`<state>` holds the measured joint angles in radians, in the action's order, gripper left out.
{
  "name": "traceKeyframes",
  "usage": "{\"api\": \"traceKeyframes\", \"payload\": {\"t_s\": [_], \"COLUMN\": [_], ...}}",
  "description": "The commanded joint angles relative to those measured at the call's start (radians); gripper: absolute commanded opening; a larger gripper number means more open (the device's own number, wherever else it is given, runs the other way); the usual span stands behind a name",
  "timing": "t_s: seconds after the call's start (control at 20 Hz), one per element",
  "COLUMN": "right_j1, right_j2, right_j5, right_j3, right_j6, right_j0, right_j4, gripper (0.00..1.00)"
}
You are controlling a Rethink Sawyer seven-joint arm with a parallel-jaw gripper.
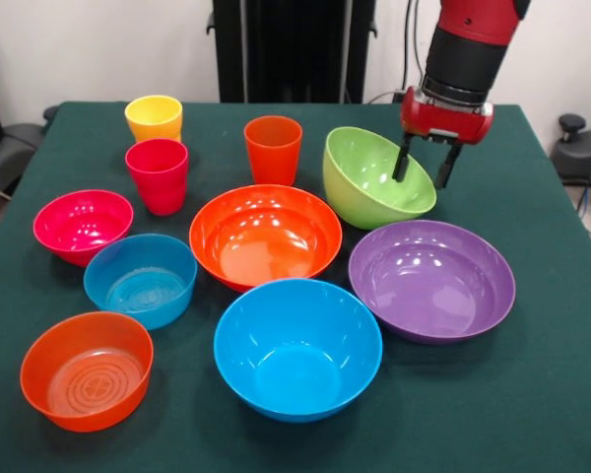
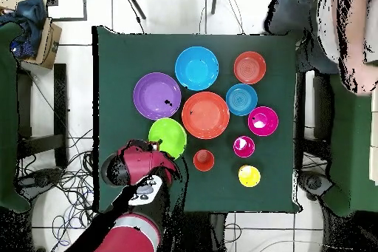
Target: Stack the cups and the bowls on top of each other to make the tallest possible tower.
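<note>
My gripper (image 1: 423, 175) is open at the far right rim of the lime green bowl (image 1: 369, 177), one finger inside it and one outside. That bowl sits tilted, its opening turned toward the right. The large orange bowl (image 1: 265, 235), purple bowl (image 1: 431, 279) and blue bowl (image 1: 297, 347) sit apart. So do the small magenta bowl (image 1: 82, 225), translucent blue bowl (image 1: 140, 279) and translucent orange bowl (image 1: 86, 370). The yellow cup (image 1: 154, 116), red-pink cup (image 1: 159, 173) and orange cup (image 1: 273, 148) stand upright at the back. Nothing is stacked.
The green table cloth (image 1: 532, 394) ends close to the front bowls. In the overhead view my arm (image 2: 140, 168) covers the table edge beside the lime green bowl (image 2: 168, 135). A person (image 2: 358, 35) sits at the right edge.
</note>
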<state>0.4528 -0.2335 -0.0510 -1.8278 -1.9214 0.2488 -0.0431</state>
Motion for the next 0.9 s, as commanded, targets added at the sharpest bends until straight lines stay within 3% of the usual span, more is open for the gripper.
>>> {"api": "traceKeyframes", "payload": {"t_s": [0.05,0.9], "right_j1": [-0.01,0.108], "right_j2": [0.09,0.147], "right_j5": [0.036,-0.049], "right_j3": [0.007,-0.013], "right_j6": [-0.113,-0.109], "right_j0": [-0.041,-0.069], "right_j4": [0.036,0.015], "gripper": [1.0,1.0]}}
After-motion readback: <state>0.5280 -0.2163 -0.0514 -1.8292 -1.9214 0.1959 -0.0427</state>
